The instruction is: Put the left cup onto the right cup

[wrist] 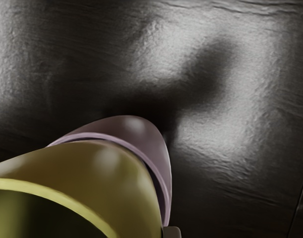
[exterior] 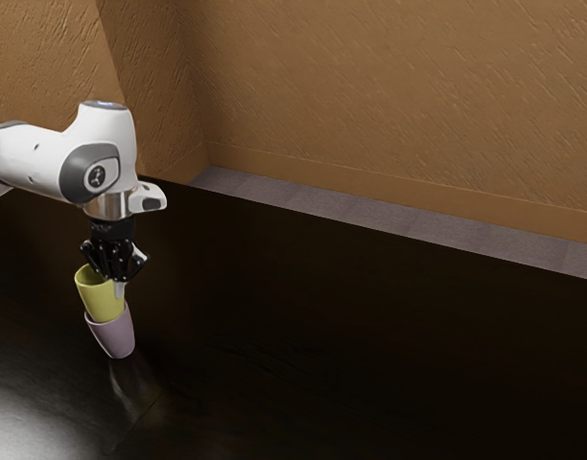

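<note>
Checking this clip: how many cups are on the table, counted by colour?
Yellow-green cup: 1
Lavender cup: 1
Total: 2 cups, with the yellow-green one sitting tilted inside the lavender one.

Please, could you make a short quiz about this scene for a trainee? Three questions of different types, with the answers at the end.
1. Multiple choice: where does the yellow cup sit?
A) nested in the purple cup
B) beside it on the table
C) upside down by the wall
2. True or false: the gripper hangs far from both cups, close to the wall.
3. Fill in: the purple cup stands on the dark ____.

Key: 1 A; 2 false, it is right at the yellow cup's rim; 3 table.
</note>
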Motion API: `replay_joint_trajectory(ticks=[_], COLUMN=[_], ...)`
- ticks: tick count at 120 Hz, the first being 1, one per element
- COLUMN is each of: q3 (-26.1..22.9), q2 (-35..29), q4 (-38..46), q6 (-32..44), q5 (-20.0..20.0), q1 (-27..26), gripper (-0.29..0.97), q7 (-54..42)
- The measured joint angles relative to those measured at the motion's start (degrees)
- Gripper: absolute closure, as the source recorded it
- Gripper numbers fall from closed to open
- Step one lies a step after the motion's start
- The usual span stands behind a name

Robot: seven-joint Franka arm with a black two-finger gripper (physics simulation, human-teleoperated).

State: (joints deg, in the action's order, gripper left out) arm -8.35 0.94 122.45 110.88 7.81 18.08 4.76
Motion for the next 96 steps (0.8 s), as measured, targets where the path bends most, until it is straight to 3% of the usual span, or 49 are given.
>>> replay_joint_trajectory(ticks=[46,96], q3=[0.24,0.35], q2=[1.12,0.71], q4=[0.0,-0.09], q6=[0.72,-0.34], q5=[-0.06,-1.07], q1=[-0.09,-0.55], gripper=[0.77,0.26], q7=[0.04,0.81])
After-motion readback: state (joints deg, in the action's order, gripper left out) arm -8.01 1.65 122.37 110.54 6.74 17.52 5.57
